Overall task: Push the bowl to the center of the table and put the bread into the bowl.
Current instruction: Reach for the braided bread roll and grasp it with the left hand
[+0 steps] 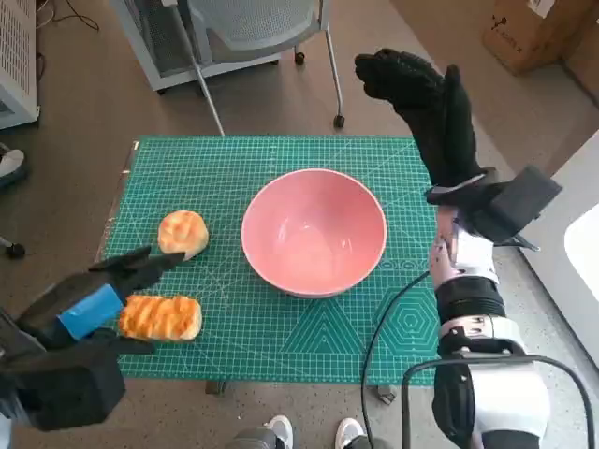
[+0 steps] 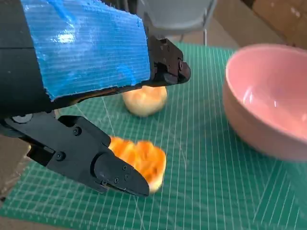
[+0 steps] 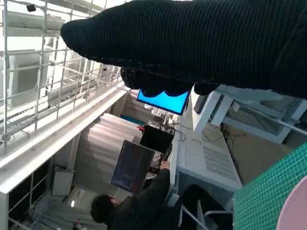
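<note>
I'm working in a lab or office. A person [image 3: 139,203] sits at desks with monitors [image 3: 132,167], by wire racks [image 3: 43,62]. My worktop carries a green cutting mat [image 1: 281,327].

1. One pink bowl [image 1: 314,231] sits about midway across my table, on the green cutting mat [image 1: 281,159].
2. Two pieces of bread lie toward the mat's left edge: one round bun [image 1: 182,233] and one long loaf [image 1: 160,317], nearer the front edge.
3. One mat covers the table.
4. Two hands of mine show: one left hand [image 1: 89,304] at the front left corner, one gloved right hand [image 1: 421,103] raised over the far right corner.
5. One chair [image 1: 257,28] stands beyond the far edge.
6. Two cardboard boxes sit on the floor.
7. One person [image 3: 144,203] sits by the screens.
</note>
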